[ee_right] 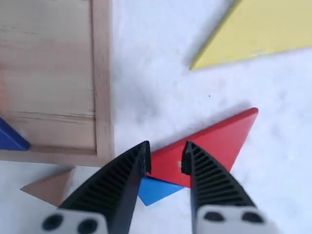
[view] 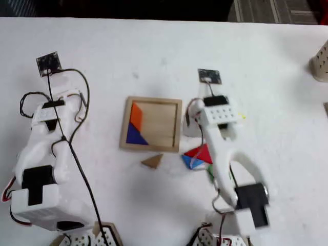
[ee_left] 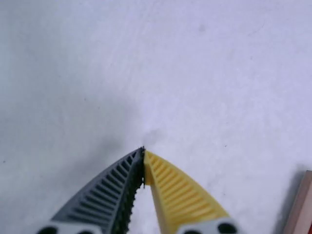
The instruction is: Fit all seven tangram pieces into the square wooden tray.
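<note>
The square wooden tray (view: 154,105) lies mid-table and holds an orange piece (view: 136,116) and a dark blue piece (view: 134,135) along its left side. A brown triangle (view: 152,161) rests just in front of it. The red triangle (ee_right: 214,141) lies partly on a light blue piece (ee_right: 153,190), with a yellow triangle (ee_right: 263,29) farther off. My right gripper (ee_right: 166,157) is low over the red triangle's corner, open by a narrow gap. My left gripper (ee_left: 143,152) is shut on nothing above bare table, left of the tray.
The right arm (view: 220,115) stands just right of the tray and covers most of the yellow piece. A green sliver (view: 210,171) peeks out beside it. The left arm (view: 48,123) and its cable take up the table's left side. A pale object (view: 320,64) sits at the far right.
</note>
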Motion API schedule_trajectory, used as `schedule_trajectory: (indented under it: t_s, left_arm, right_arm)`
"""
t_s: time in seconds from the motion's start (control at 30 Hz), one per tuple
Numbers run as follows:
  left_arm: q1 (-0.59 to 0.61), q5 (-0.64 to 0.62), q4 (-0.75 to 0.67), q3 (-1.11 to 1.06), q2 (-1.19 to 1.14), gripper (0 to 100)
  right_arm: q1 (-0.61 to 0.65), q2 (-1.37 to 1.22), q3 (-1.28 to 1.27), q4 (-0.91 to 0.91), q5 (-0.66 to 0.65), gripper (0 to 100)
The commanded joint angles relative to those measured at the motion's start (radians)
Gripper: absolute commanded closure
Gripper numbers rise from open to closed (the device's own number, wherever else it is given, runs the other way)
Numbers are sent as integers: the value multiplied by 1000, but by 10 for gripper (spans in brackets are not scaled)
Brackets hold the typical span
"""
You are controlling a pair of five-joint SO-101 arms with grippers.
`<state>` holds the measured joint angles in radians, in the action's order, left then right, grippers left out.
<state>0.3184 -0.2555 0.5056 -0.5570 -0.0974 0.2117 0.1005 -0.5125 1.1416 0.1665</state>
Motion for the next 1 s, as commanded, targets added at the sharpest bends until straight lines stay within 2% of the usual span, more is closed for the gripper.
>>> schedule_trajectory:
  t_s: [0.0, 0.2, 0.4, 0.5, 0.73, 0.97]
  left_arm:
    - [2, -12, 5, 52, 4, 976]
    - [2, -12, 6, 51, 4, 976]
    - [2, -12, 8, 51, 4, 976]
    - [2, -12, 6, 51, 2, 976]
    - [-15, -11, 9, 49, 2, 976]
    - [-15, -11, 3, 38, 2, 976]
  right_arm:
    - [-24, 133, -106, -50, -8, 898]
    - [-133, 101, -137, -62, -35, 899]
    - [-208, 110, -233, -94, -353, 900]
    - [-243, 163, -295, -154, -356, 900]
    - [-248, 275, -400, -168, -365, 898]
    - [-240, 295, -430, -165, -511, 896]
